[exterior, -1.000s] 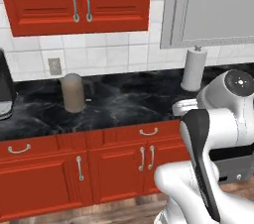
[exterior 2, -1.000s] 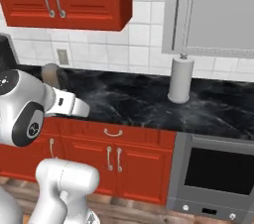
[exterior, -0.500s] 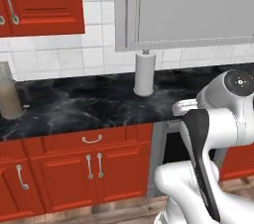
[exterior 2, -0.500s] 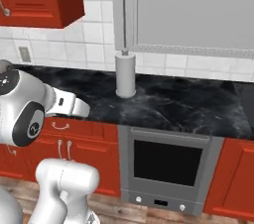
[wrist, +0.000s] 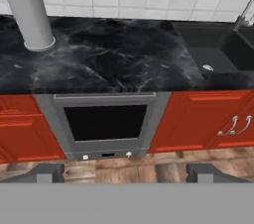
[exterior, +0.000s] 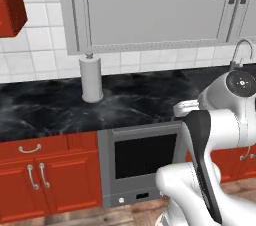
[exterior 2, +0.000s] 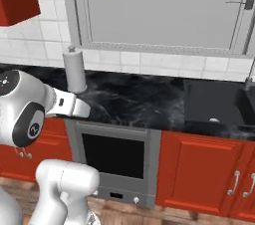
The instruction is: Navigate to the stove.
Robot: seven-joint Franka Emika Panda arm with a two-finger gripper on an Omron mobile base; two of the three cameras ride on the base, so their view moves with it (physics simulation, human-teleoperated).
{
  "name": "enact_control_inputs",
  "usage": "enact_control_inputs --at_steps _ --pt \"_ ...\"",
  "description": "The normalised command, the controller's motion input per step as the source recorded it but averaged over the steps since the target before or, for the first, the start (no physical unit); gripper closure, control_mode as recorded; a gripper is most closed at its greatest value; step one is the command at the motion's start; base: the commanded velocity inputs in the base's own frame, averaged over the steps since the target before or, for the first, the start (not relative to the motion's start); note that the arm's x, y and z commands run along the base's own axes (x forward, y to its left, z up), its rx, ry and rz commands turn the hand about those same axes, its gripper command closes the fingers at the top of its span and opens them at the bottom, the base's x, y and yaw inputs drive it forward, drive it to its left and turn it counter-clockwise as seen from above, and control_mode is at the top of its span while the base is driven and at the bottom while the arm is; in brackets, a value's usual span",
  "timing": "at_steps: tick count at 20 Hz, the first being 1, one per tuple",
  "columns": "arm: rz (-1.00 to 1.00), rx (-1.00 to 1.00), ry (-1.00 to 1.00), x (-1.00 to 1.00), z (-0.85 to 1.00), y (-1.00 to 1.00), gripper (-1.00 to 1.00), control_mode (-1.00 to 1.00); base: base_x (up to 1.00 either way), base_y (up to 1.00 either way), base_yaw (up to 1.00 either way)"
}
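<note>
Hand view: oven [wrist: 105, 124] beyond end effector [wrist: 126, 172]

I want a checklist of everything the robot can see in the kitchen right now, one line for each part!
Surface: black marbled counter running along the wall.
Job's things: nothing seen; no cooktop with burners or knobs shows here.
Clutter: grey paper towel roll standing upright on the counter, left of the black sink.
Claw: claw pointed at the cabinets, nothing between its tips; open or shut cannot be told.
Cables: nothing seen.
Surroundings: grey appliance with dark window set under the counter, red cabinets on both sides of it, white wall tiles, big grey window frame above, curved faucet at the far right, wooden floor.
</note>
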Motion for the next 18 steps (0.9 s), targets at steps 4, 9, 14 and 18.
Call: enact_control_inputs --at_steps 4,9,14,18 --pt "0.0 0.0 0.0 0.0 0.0 0.0 -1.0 1.0 -0.03 -1.0 0.0" --pt "0.0 0.0 0.0 0.0 0.0 0.0 -1.0 1.0 0.0 -1.0 0.0" --pt "0.0 0.0 0.0 0.0 0.0 0.0 -1.0 1.0 0.0 -1.0 -0.1" --pt "0.0 0.0 0.0 0.0 0.0 0.0 -1.0 1.0 0.03 -1.0 -0.42"
